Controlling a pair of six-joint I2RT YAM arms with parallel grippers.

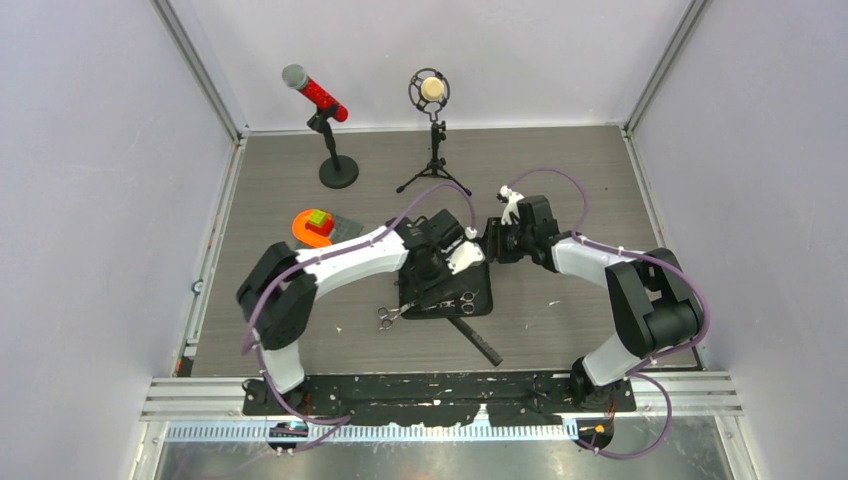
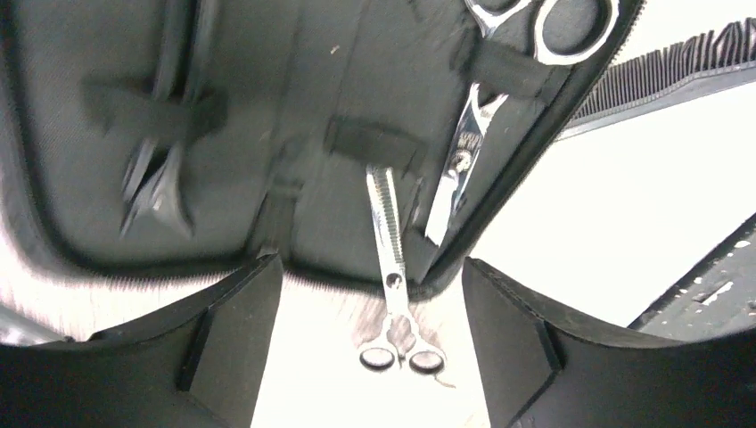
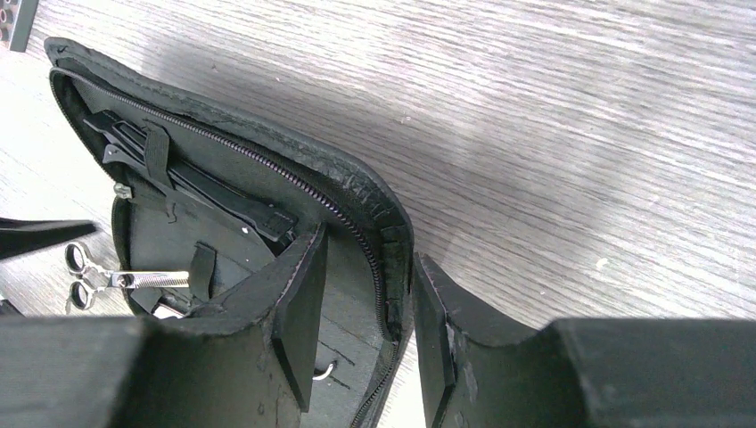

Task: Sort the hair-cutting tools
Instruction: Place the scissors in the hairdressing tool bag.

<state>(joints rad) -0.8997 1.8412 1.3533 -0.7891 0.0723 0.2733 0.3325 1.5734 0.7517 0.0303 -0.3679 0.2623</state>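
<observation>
Hair clips: blurred, tucked under an elastic loop on the left of the open case. They are probably light and thin, so take them across the narrow body and slide them out along the loop.
Left tool: jaws spread wide and holding nothing, hovering over the case's near edge.
Thinning scissors: the blade tip sits under a loop while the ring handles lie outside on the surface. They are stiff, polished steel, likely slippery. Pinch at the pivot or shank, not the rings, because the blade lies almost flat.
Second scissors: strapped inside the case near its right rim and equally rigid. They would have to be drawn lengthwise to clear the strap.
Comb: lies on the surface just beside the case. It is light and slightly flexible, so grip the spine mid-length, away from the teeth.
Right tool: its fingers straddle the case's zip rim, and it appears to be gripping it. The rim is soft and will bend if squeezed.
</observation>
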